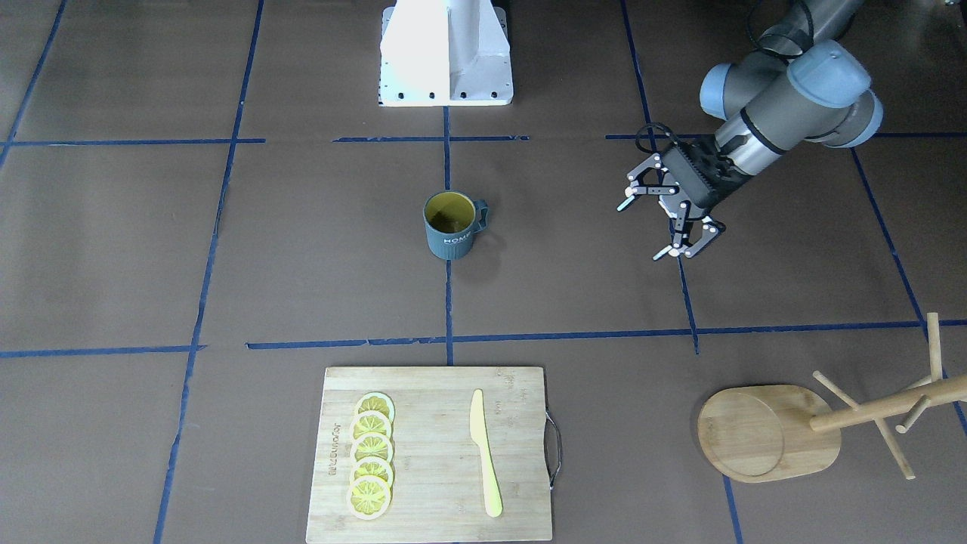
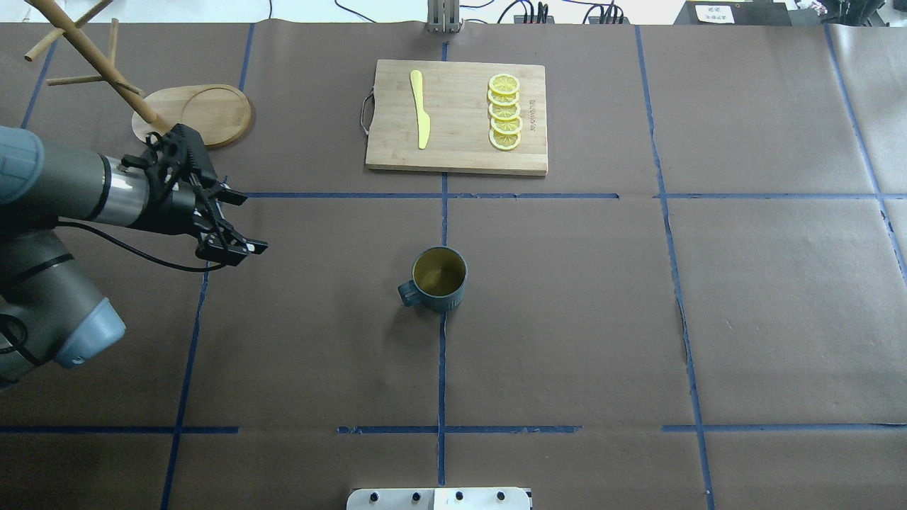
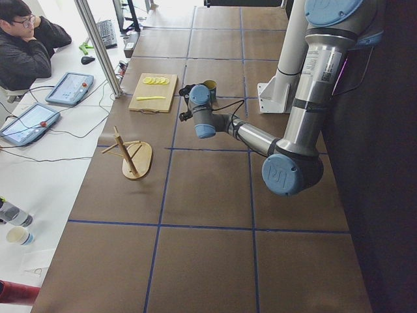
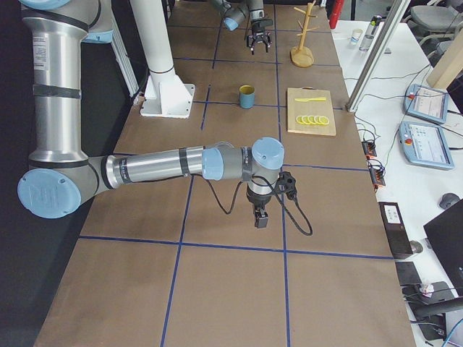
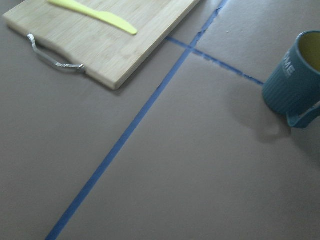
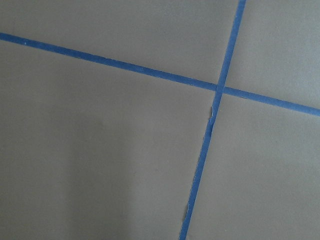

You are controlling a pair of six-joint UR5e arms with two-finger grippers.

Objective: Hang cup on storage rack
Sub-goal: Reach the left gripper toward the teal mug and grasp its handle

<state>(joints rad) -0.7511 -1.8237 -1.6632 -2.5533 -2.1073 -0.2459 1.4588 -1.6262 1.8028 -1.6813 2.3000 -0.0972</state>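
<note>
The dark teal cup stands upright near the table's middle, yellow inside, and its handle points toward my left arm. It also shows in the overhead view and at the right edge of the left wrist view. The wooden storage rack stands with its oval base at the far left, and nothing hangs on its pegs. My left gripper is open and empty, in the air between the rack and the cup, well apart from both. My right gripper shows only in the exterior right view, pointing down far from the cup, and it is open and empty.
A rectangular bamboo cutting board with several lemon slices and a yellow knife lies at the far middle. The white robot base is on the near side. An operator sits beyond the table's far edge.
</note>
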